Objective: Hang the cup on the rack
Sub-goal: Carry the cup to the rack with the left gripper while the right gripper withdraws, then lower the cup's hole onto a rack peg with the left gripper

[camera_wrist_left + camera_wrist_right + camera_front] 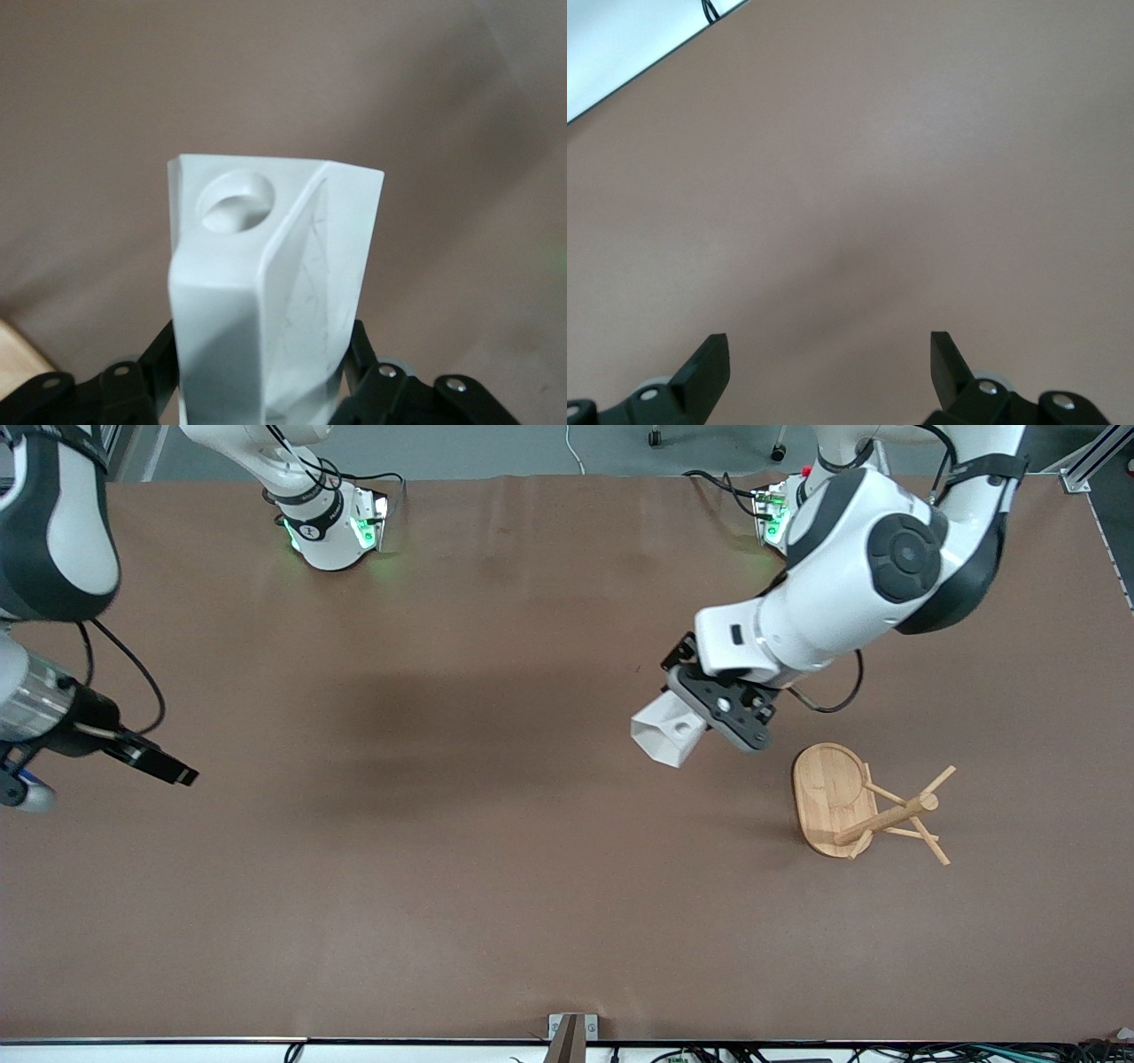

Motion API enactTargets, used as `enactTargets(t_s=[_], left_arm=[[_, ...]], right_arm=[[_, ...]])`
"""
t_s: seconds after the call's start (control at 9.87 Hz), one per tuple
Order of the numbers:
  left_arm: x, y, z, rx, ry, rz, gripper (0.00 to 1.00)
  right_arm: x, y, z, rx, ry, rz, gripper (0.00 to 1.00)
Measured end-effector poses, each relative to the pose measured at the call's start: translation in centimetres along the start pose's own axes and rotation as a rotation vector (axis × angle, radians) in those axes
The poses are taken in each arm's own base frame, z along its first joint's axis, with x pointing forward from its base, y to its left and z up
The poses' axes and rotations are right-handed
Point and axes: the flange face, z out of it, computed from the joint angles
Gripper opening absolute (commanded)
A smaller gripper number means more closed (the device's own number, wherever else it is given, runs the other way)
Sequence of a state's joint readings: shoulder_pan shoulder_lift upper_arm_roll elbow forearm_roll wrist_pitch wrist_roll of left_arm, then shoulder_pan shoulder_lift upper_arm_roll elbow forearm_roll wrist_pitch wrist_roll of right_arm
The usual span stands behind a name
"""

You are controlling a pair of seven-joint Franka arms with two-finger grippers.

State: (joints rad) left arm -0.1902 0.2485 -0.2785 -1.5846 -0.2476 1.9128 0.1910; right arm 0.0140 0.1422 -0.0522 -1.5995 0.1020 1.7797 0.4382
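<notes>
Brown matte table (496, 850) filled most of the view, faint creases near the bases' edge. Grey floor (532, 447) showed above it, white cable (574, 452) trailing there. Aluminium frame piece (1094, 460) sat at one corner. Lighting even, soft shadows.

cup (266, 292) base hidden between end effector fingers

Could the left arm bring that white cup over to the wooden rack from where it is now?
Probably yes. The left hand is shut on the cup, up over bare table beside the rack. Nothing shows between them. The right hand moves open over the table's other end.
</notes>
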Motion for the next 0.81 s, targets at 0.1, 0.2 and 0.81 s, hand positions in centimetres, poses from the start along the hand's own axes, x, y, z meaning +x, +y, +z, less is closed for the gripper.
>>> enactTargets(t_s=[0.1,0.2,0.81], left_arm=[[-0.3,-2.5,-0.8,0.005,0.011,-0.076,0.0],[-0.6,-4.5,-1.4,0.009,0.021,-0.161,0.0],[-2.4,-9.6,-2.3,0.09,-0.019,-0.409,0.0]], right_arm=[[-0.6,0.9,-2.1,-0.014,-0.027,-0.047,1.0],[-0.8,2.2,-4.0,-0.022,-0.05,-0.108,1.0],[-3.5,7.7,-12.0,-0.071,-0.016,-0.271,1.0]])
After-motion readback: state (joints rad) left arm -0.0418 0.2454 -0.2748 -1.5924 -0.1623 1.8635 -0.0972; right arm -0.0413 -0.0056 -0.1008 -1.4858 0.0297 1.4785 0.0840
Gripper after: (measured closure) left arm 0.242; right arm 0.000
